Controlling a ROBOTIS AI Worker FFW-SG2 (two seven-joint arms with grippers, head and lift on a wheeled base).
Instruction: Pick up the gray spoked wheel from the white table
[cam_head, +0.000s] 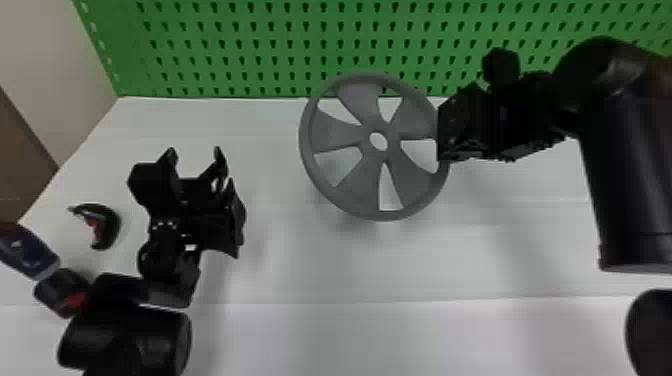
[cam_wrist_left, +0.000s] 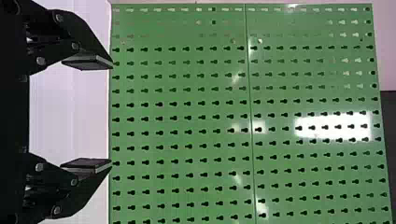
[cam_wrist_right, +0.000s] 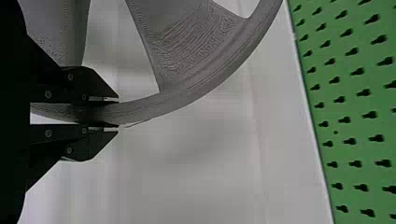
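In the head view, an open passage over the white table (cam_head: 400, 270) is left between the left gripper (cam_head: 195, 150) and the gray spoked wheel (cam_head: 335, 132). The way at the wheel's right is blocked by the right gripper (cam_head: 452, 130), clamped on the rim, and its black arm (cam_head: 635, 200). Farther back, passage is closed by the green pegboard (cam_head: 245, 35). Some clearance seems to be left beneath the wheel, though its depth is poorly shown. Near the left edge, a curved dark object (cam_head: 112, 227) is met.
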